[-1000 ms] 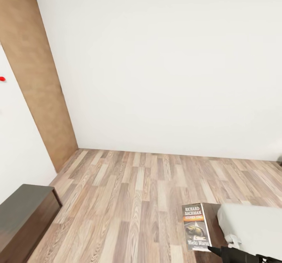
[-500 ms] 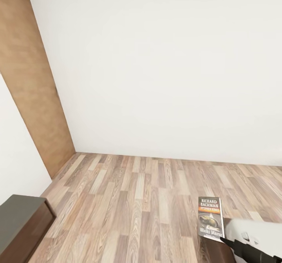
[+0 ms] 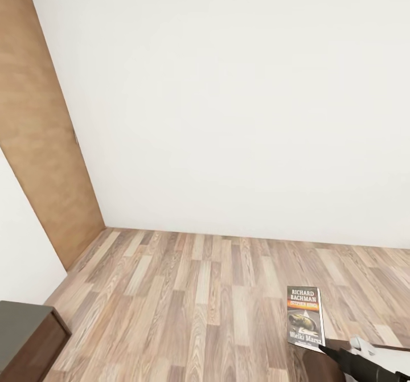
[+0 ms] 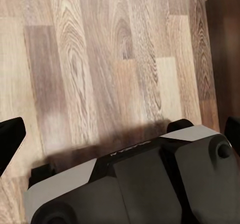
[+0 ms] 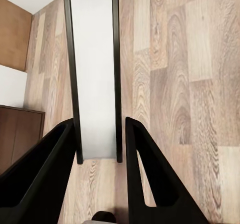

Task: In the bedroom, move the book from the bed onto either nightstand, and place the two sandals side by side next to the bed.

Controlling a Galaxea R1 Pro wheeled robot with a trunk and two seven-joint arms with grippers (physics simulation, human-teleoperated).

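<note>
The book [image 3: 304, 317] hangs over the plank floor at the lower right of the head view, its dark cover with "RICHARD BACHMAN" facing me. My right gripper [image 3: 327, 349] is shut on its lower edge. In the right wrist view the book [image 5: 95, 73] is seen edge-on, white pages between dark covers, pinched between the two black fingers [image 5: 50, 174]. A corner of the bed [image 3: 394, 354] shows just behind that gripper. One nightstand [image 3: 25, 336] stands at the lower left. My left gripper [image 4: 120, 134] is open above the floor, holding nothing.
A tall brown wooden door panel [image 3: 40, 143] leans along the left wall, and a plain white wall [image 3: 239, 103] closes the room ahead. My own grey base [image 4: 135, 184] lies under the left gripper, with a dark-brown furniture edge [image 4: 225, 48] beside it.
The whole head view has shifted, so the camera moved: the nightstand and bed sit lower in the picture. The book stays in my right gripper, now a little further right in view.
</note>
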